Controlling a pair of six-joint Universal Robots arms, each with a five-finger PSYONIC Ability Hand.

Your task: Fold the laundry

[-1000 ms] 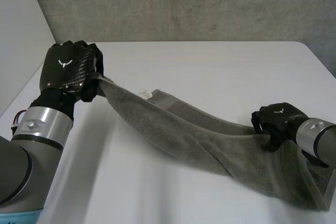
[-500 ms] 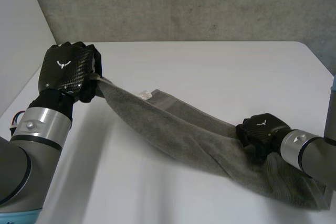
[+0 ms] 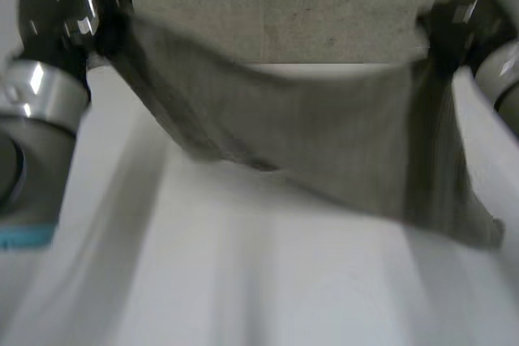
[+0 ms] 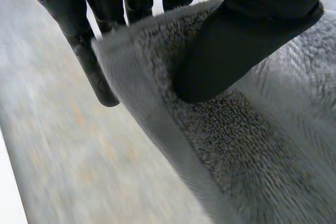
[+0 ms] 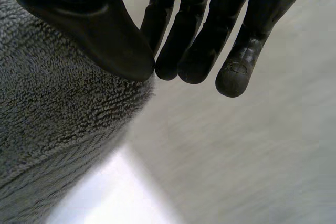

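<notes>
Setting: robot lab or test bench rather than a home.

Evidence:
- Plain white table (image 3: 243, 281) as the work surface.
- Rough grey concrete wall (image 3: 324, 6) directly behind it.
- Two machine arms with grey joints. The left arm (image 3: 36, 95) has a light-blue cap, and the right arm (image 3: 503, 79) is opposite.
- Each arm ends in a black hand. The left hand (image 3: 65, 6) and right hand (image 3: 462, 26) pinch one grey terry towel (image 3: 324, 143) at its upper corners, spread above the table.

Table (image 3: 243, 281): white, plain flat surface, in the foreground
Wall (image 3: 284, 6): grey concrete, rough, behind the table's far edge
</notes>
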